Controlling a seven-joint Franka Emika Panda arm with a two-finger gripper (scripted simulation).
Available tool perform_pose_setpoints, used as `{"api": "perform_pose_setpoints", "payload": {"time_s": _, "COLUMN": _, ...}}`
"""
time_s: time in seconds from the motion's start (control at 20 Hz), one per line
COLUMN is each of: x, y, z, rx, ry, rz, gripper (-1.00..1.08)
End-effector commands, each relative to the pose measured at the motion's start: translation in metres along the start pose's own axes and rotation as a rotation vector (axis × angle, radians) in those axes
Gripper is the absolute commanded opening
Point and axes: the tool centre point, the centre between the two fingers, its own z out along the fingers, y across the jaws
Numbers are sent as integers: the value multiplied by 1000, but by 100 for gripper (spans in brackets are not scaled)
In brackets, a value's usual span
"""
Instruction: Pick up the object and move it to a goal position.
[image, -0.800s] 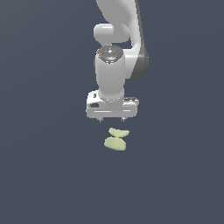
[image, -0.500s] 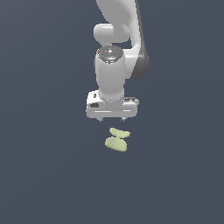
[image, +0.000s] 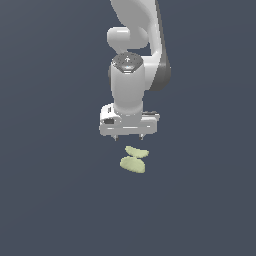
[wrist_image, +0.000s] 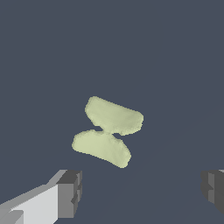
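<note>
The object (image: 134, 159) is a small pale yellow-green lump of two rounded lobes lying on the dark grey ground. In the wrist view the object (wrist_image: 107, 131) lies ahead of the fingers, not between them. My white gripper (image: 128, 137) points down and hovers above and just behind the object, apart from it. Its two fingers (wrist_image: 69, 193) stand wide apart and hold nothing.
A flat dark grey ground (image: 55, 200) spreads all around. The white arm (image: 134, 45) rises above the gripper to the top of the exterior view.
</note>
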Motion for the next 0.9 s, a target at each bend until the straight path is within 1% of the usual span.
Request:
{"api": "perform_pose_setpoints", "payload": {"time_s": 0.0, "x": 0, "y": -4, "z": 2, "rx": -5, "ry": -5, "rz": -26, "gripper": 100}}
{"api": "perform_pose_setpoints", "payload": {"time_s": 0.2, "x": 1, "y": -7, "z": 3, "rx": -11, "ry": -9, "rz": -52, "gripper": 100}}
{"api": "perform_pose_setpoints", "payload": {"time_s": 0.4, "x": 1, "y": -7, "z": 4, "rx": -10, "ry": -8, "rz": -44, "gripper": 100}}
{"api": "perform_pose_setpoints", "payload": {"time_s": 0.85, "x": 4, "y": -12, "z": 26, "rx": -8, "ry": -16, "rz": 41, "gripper": 100}}
